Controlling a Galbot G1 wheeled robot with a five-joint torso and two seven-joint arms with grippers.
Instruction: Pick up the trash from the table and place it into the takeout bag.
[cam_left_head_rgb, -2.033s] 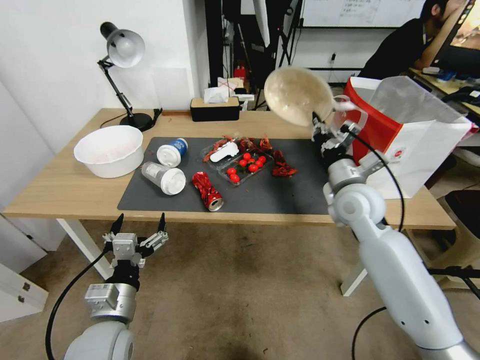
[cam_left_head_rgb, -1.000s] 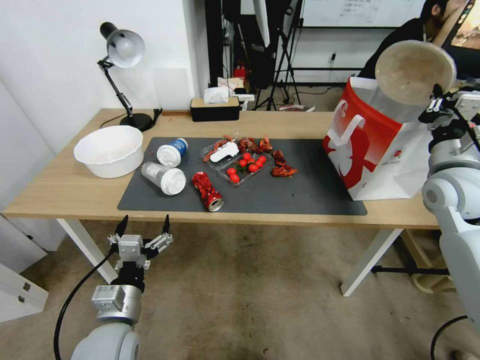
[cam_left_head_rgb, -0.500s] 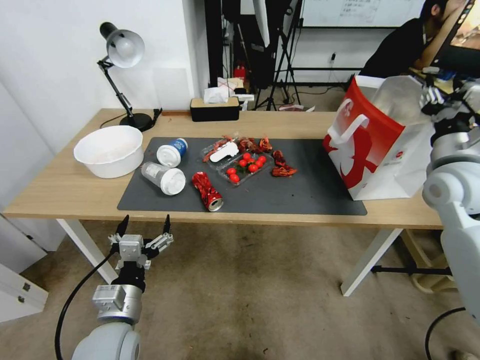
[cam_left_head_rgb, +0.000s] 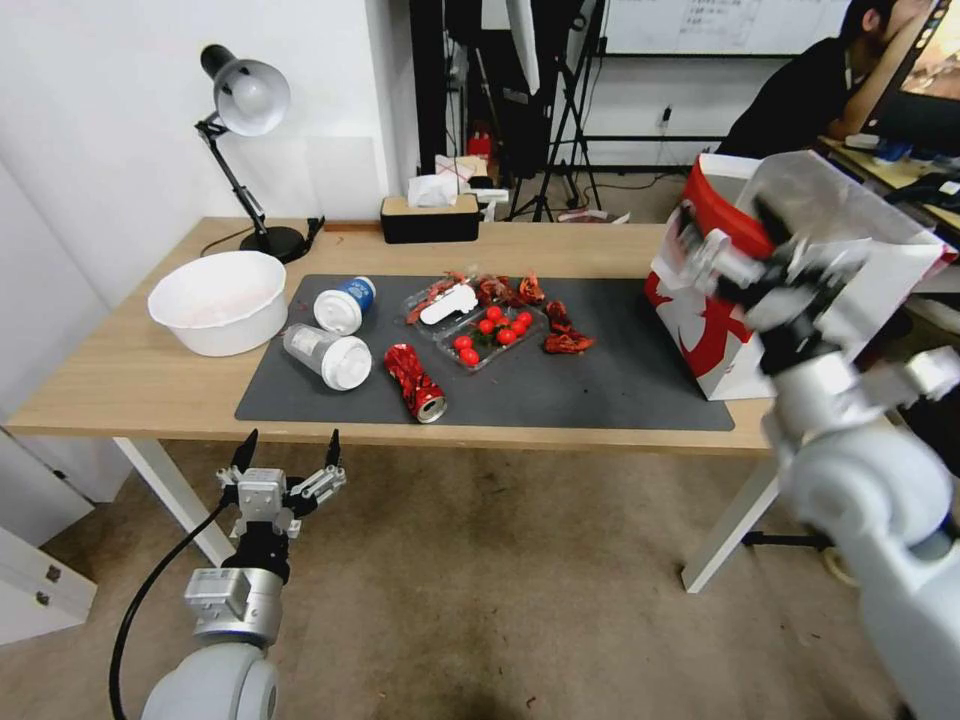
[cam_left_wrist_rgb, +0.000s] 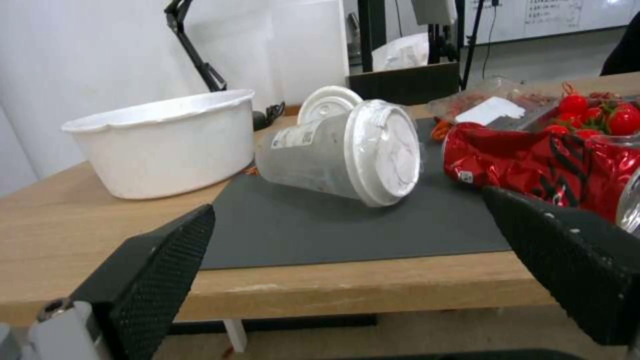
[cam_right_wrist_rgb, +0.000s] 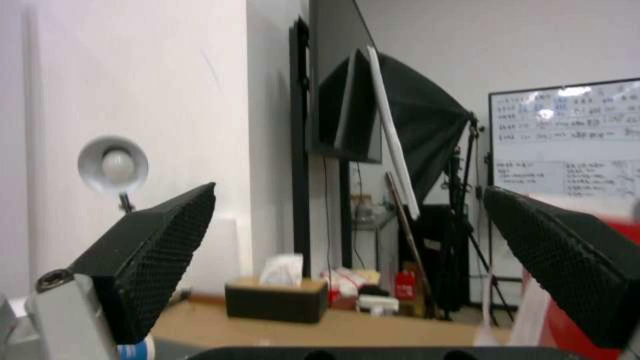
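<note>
Trash lies spread over the dark mat on the tabletop, all within reach of the near edge. The clear cup lies on its side with its lid towards the robot, the blue-white cup just behind it, also tipped over. To their right the can lies flat, crushed, its open end facing the near edge. Lying down like this, the cups would likely roll if nudged.

Right of the can sits a clear tray holding red cherry tomatoes, and behind it red scraps and a white piece are scattered together. At the far left a white bowl stands upright off the mat; what is in it I cannot tell.

At the right end stands the bag, tall, mouth open upward, so things can be dropped in from above. Its inside is hidden.

The right gripper hangs in front of the bag's upper part, blurred; its wrist view shows the jaws spread wide with nothing between them, looking across the tabletop towards the far wall.

The left gripper waits low, in front of the near edge, its fingers a little above the height of the tabletop, jaws wide apart and holding nothing. Its camera faces the clear cup and the can, which suggests it is well placed for either.
</note>
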